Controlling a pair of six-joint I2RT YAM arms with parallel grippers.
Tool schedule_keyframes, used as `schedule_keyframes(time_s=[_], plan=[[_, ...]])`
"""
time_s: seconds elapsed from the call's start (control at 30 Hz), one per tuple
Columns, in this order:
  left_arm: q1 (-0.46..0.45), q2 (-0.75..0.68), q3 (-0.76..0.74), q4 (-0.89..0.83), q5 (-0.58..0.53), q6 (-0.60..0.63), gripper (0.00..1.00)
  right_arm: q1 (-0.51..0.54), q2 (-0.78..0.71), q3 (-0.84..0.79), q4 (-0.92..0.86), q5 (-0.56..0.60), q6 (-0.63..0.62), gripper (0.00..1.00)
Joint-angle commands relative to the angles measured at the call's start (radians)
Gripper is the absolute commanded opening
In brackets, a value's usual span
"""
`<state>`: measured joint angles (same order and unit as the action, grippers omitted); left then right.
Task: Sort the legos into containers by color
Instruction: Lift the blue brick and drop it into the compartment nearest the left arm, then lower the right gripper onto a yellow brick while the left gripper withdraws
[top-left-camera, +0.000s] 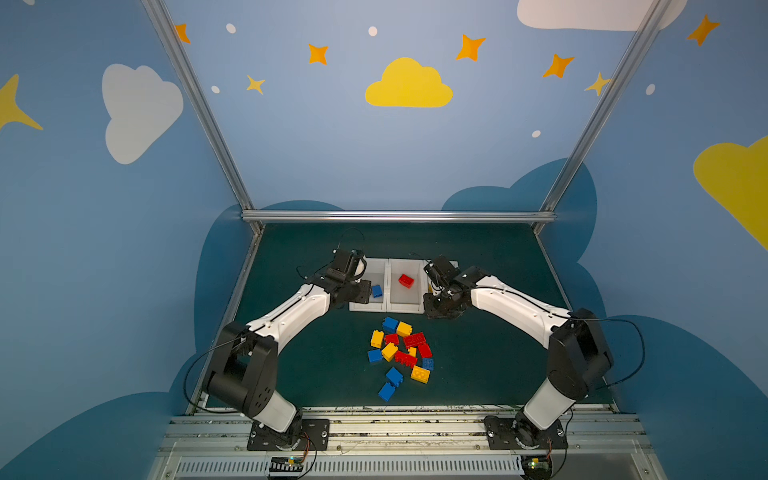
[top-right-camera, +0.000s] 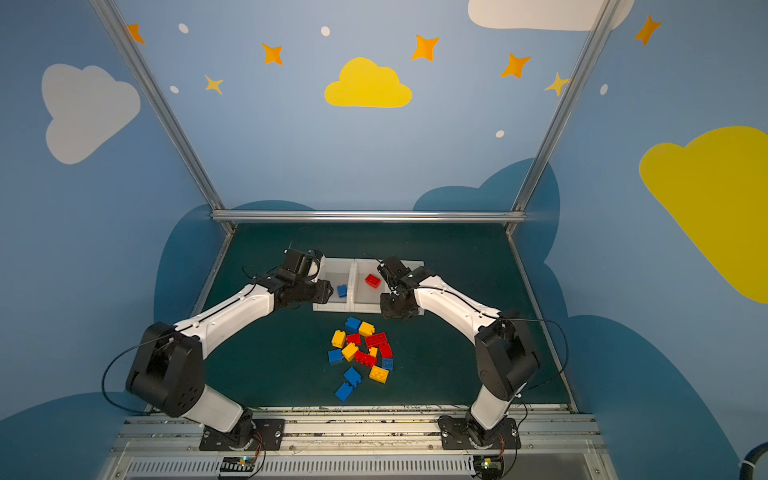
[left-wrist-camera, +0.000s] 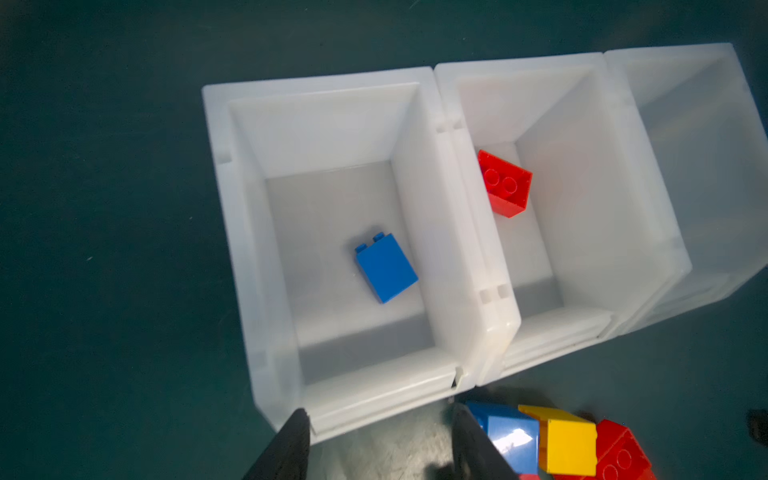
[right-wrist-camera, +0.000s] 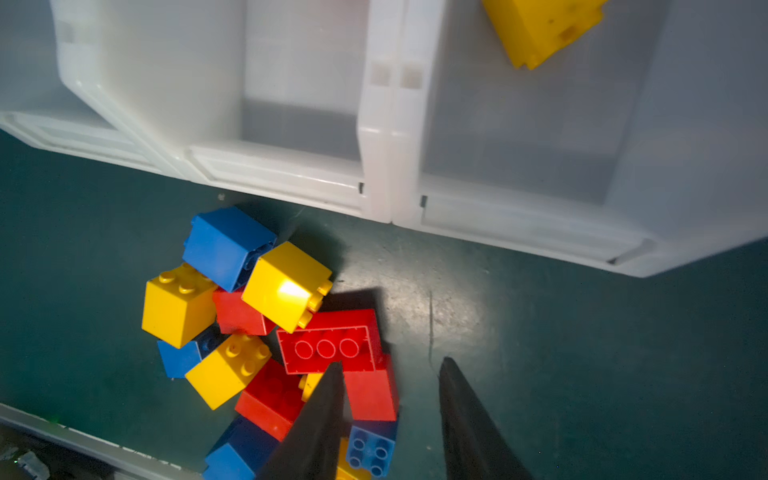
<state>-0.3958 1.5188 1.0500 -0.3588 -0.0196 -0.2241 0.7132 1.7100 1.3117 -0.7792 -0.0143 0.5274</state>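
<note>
Near, red, blue and yellow plastic bricks (top-left-camera: 401, 353) lie unsorted; far white plastic bins (top-left-camera: 402, 308) hold one each. Left fingers (left-wrist-camera: 291, 449) and right fingers (right-wrist-camera: 320, 424) gape, empty.

Both top views hang high over the near edge, looking down and forward across the whole worktop (top-left-camera: 498, 266) to the back wall (top-left-camera: 374, 166). They are nearly the same picture, shifted a touch sideways. The left wrist view sits close above the row of bins (left-wrist-camera: 465, 232), staring down into them, left pincer (left-wrist-camera: 380, 409) tips poking in at the frame edge. The right wrist view hovers close over the brick pile (right-wrist-camera: 241, 316) and the bins' front lips, right pincer (right-wrist-camera: 391, 361) in frame. Both wrist views share those lips and the pile's edge nearest the bins.
</note>
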Motion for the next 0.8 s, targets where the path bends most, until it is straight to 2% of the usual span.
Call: schedule_keyframes(time_s=[0.0, 0.13, 0.3, 0.57, 0.77], plan=[[0.014, -0.085, -0.065, -0.012, -0.040, -0.050, 0.57, 0.034, 0.058, 0.058, 0.000, -0.021, -0.025, 0.45], [0.030, -0.185, -0.151, -0.019, -0.057, -0.076, 0.58, 0.083, 0.115, 0.094, 0.023, -0.028, -0.104, 0.54], [0.041, -0.299, -0.246, -0.038, -0.078, -0.115, 0.59, 0.119, 0.172, 0.119, 0.054, -0.098, -0.284, 0.60], [0.043, -0.434, -0.370, -0.004, -0.101, -0.165, 0.61, 0.139, 0.231, 0.152, 0.065, -0.124, -0.474, 0.62], [0.044, -0.456, -0.392, -0.011, -0.104, -0.180, 0.61, 0.146, 0.287, 0.181, 0.046, -0.099, -0.518, 0.59]])
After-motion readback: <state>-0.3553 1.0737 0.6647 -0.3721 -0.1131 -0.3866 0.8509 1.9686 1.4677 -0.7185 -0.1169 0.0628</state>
